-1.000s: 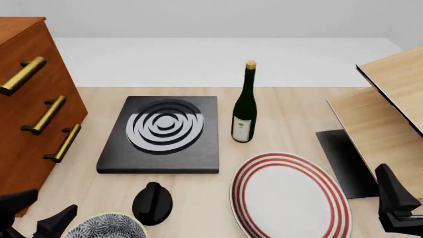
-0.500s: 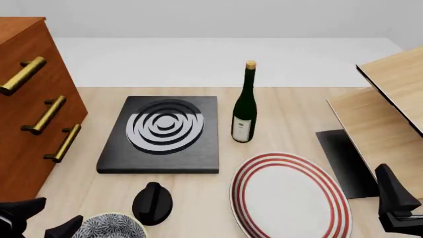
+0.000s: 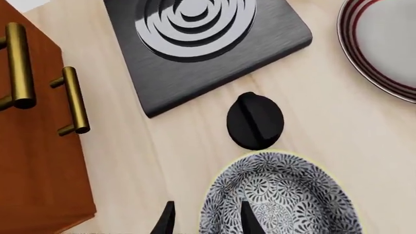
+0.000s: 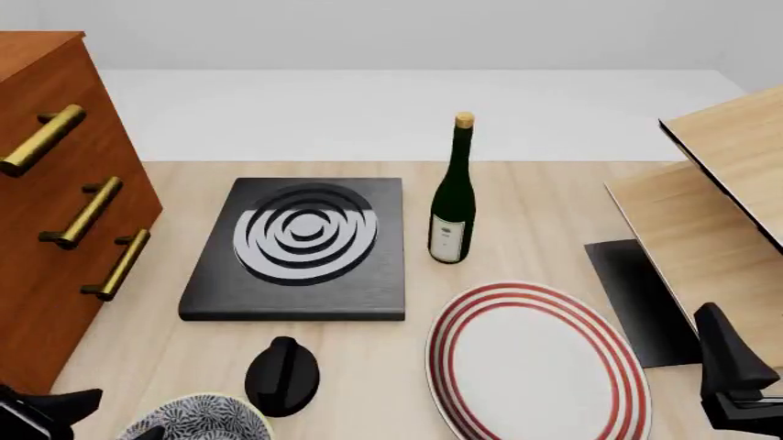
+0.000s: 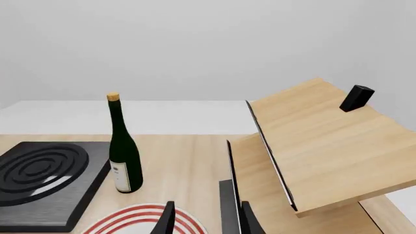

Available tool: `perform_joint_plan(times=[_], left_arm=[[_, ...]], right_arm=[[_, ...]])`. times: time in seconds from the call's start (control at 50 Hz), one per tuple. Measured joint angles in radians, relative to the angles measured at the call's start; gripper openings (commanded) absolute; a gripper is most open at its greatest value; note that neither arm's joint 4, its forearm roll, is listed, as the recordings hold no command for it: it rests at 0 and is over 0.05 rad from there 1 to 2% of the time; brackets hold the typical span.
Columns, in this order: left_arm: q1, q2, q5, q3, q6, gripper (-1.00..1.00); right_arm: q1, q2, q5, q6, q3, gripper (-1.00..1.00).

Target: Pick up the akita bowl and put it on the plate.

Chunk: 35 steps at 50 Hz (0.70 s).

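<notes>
Both end effectors are matte black, with tapered fingers.

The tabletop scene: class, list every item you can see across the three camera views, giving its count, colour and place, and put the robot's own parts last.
Akita bowl: one, black-and-white pattern, near left table edge.
Plate: one, white with red rings, near right.
Stove: one, black with grey rings, centre left.
Knob: one, black, between stove and bowl.
Wine bottle: one, dark green, right of stove.
Cabinet: one, reddish-brown, brass handles, left.
Wooden rack: one, light wood, right.
Left gripper: black, open, straddling the bowl's rim.
Right gripper: black, open, near plate's right side.
</notes>
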Motion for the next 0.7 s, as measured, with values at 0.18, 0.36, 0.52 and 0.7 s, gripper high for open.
perform_joint_plan(times=[0.18, 0.36, 0.52, 0.7], left_arm=[[-0.003, -0.006, 0.004, 0.021, 0.002, 1.00], [-0.006, -0.008, -0.001, 0.044, 0.002, 1.00], [-0.011, 0.000, -0.017, 0.067, -0.003, 1.00], [-0.001, 0.010, -0.037, 0.095, -0.004, 1.00]], right_arm=[[0.000, 0.000, 0.000, 0.000, 0.000, 1.00], [0.000, 0.000, 0.000, 0.000, 0.000, 1.00], [0.000, 0.000, 0.000, 0.000, 0.000, 1.00], [0.000, 0.000, 0.000, 0.000, 0.000, 1.00]])
